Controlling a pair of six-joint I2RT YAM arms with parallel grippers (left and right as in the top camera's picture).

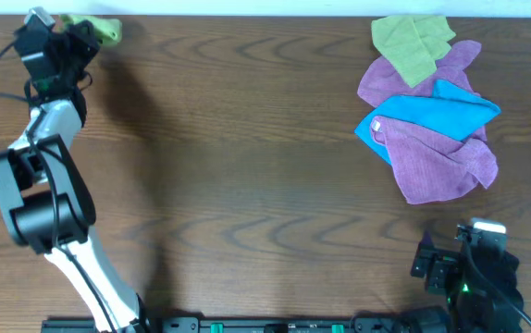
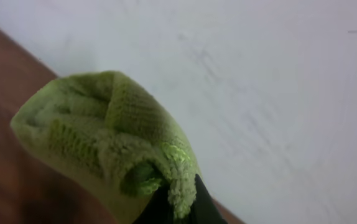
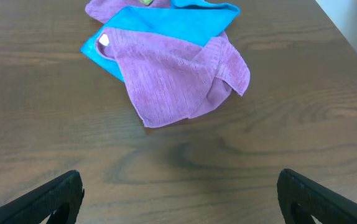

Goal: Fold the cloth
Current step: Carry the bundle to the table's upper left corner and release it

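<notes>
One dark wood table [image 1: 247, 185], white wall [image 2: 278, 74] behind; left jaws pinch cloth [image 2: 104, 137], right jaws wide

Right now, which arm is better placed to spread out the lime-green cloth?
Left. The left tool is shut on the bunched cloth at the far left table corner. The right tool sits open and empty across the table, facing the purple cloth.

lime cloth [image 1: 104, 30] 1; olive cloth [image 1: 413, 46] 1; blue cloth [image 1: 432, 106] 1; purple [image 1: 441, 162] [image 1: 383, 81] 2
</notes>
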